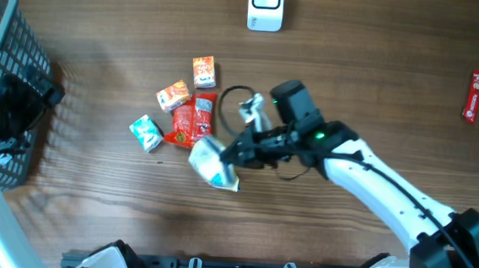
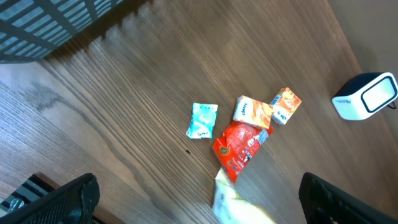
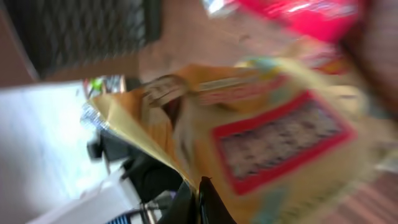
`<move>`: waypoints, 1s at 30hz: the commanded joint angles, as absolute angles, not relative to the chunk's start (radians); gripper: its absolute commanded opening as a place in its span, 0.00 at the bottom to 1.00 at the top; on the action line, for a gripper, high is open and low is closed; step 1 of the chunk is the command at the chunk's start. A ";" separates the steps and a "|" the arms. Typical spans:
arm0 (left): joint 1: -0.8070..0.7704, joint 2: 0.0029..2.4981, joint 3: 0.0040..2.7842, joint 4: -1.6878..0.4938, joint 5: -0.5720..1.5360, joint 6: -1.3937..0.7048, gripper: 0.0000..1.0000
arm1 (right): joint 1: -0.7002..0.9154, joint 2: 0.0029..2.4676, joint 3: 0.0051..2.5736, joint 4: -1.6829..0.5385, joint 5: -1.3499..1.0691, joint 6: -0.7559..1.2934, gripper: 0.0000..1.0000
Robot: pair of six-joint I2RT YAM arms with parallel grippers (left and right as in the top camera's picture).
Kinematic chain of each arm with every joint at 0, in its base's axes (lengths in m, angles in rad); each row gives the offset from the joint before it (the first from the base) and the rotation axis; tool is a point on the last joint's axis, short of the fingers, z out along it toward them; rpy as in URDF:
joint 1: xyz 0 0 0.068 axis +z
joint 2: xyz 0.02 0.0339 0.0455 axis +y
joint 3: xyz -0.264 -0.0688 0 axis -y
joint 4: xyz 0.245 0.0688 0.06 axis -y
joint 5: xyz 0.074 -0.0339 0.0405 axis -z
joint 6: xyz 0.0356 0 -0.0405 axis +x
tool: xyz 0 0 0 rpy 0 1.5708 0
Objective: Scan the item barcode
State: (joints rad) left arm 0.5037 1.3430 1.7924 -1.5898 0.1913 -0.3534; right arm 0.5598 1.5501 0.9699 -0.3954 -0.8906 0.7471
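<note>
A pale yellow packet with a red-bordered label hangs just above the table, and my right gripper is shut on its edge. In the right wrist view the closed fingers pinch the packet's lower edge; the picture is blurred. The white scanner stands at the far edge of the table, well away from the packet. My left gripper stands wide open near the left side with nothing between its fingers; the held packet shows at the bottom of its view.
Beside the held packet lie a red packet, two orange boxes and a teal packet. A dark mesh basket stands at the left. A red stick-shaped item lies far right.
</note>
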 commanded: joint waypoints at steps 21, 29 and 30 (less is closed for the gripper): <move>0.508 1.343 1.793 -1.587 0.189 -0.348 1.00 | 0.168 1.554 1.066 -0.790 -0.052 0.411 0.72; 0.508 1.343 1.793 -1.587 0.189 -0.348 1.00 | 0.169 1.554 1.282 -0.958 -0.136 0.321 0.82; 0.508 1.343 1.793 -1.587 0.189 -0.348 1.00 | 0.169 1.554 1.292 -0.958 -0.208 0.301 0.75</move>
